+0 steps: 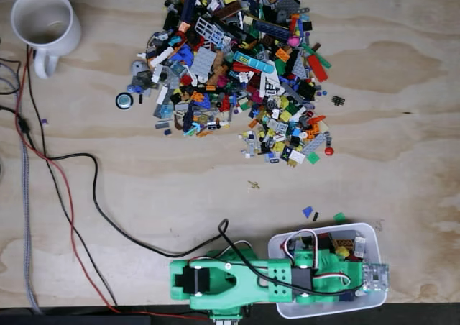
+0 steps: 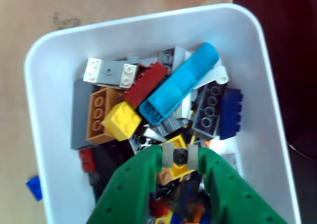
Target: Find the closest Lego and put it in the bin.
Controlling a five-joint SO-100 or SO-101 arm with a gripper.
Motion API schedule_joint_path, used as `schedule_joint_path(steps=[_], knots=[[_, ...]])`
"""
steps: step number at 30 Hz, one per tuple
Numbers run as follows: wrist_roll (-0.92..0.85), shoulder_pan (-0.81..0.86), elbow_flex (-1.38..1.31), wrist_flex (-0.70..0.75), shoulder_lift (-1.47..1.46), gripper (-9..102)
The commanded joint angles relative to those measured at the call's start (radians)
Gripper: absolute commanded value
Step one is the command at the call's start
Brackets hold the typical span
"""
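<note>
**Over the bin: piece pinched, drop is straight down**

Inside the bin's footprint, the gripper sits above the heap of bricks already collected. In the wrist view its two green fingers are nearly closed, pinching a small grey piece with a dark centre; exact shape is too small to tell.

- Relation that matters: the held piece is directly over the bin interior, nearer the bottom edge of the wrist view, with white wall on both sides. My read: release needs no lateral shift.
- Directly under the tips: yellow and dark bricks. The long cyan piece lies diagonally further up the frame, clear of the fingers.
- Fixed view: the bin is at the lower right of the table, the green arm reaching across it from the left, close to the table's bottom edge.
- The main Lego pile is well apart, up the table. A few strays, including a blue bit, lie just beside the bin's top rim.
- Open wood between bin and pile; the cables and mug are off to the left, out of that lane.

Risk, as judged: piece bounces off the heap.
</note>
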Motion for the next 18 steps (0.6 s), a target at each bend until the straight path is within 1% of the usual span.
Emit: schedule_joint_path(steps=[1,3,5,7,9,11,15,18], knots=[[-0.023,0.023,0.026,-0.083,0.049,14],[0.003,0.012,0.04,-0.118,0.058,19],[0.012,-0.011,0.046,-0.141,0.067,21],[0.054,-0.054,0.048,-0.201,0.08,23],[0.104,-0.13,0.037,-0.252,0.097,23],[0.152,-0.239,0.002,-0.25,0.126,22],[0.238,-0.537,-0.064,-0.097,0.212,22],[0.311,-0.798,-0.074,0.063,0.318,21]])
